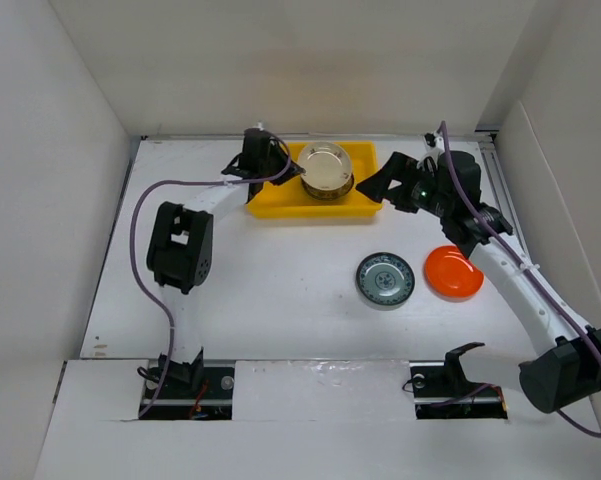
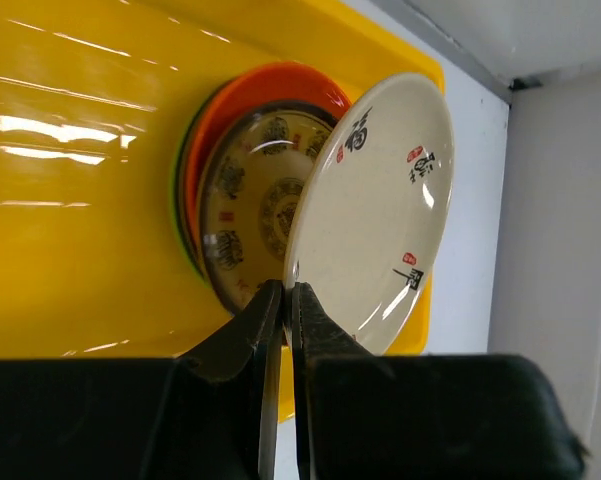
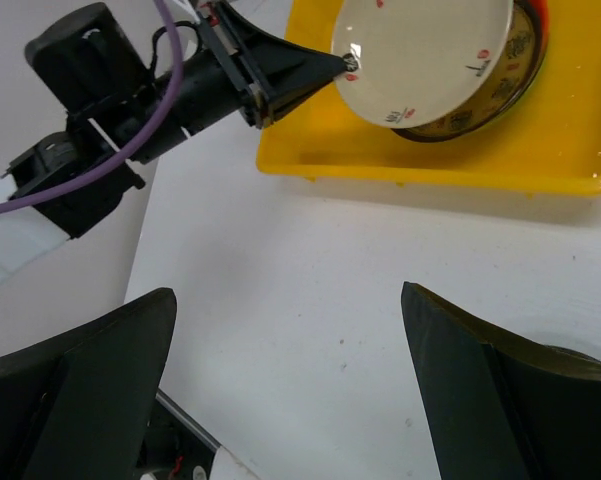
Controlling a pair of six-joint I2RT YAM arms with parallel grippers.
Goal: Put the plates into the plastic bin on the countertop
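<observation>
Left gripper: I see the left gripper (image 2: 285, 295) clenched on the rim of the cream plate (image 2: 380, 210), with the two jaws almost together and only the thin plate edge between them.
Cream plate: it has red and black characters on its face. It is held tilted over the stack inside the bin. I cannot tell if its lower edge touches the stack.
Stack: a brown-gold patterned plate (image 2: 245, 205) lies on top, and under it the rim of the stacked orange plate (image 2: 250, 95) shows.
Yellow plastic bin (image 1: 280, 210): it stands at the far edge of the tabletop (image 1: 280, 300), about in the middle. The stack sits about in its middle and both its ends are bare.
Right gripper: the right gripper (image 3: 290, 370) is released, with the jaws wide apart and nothing between them. It hangs over the tabletop just beside the right end of the bin.
Blue-grey patterned plate (image 1: 385, 279): it lies flat on the tabletop, nearer to me than the bin, a little right of the middle.
Loose orange plate (image 1: 453, 271): it lies flat just beside the blue-grey one, toward the right edge and partly under the right arm.
</observation>
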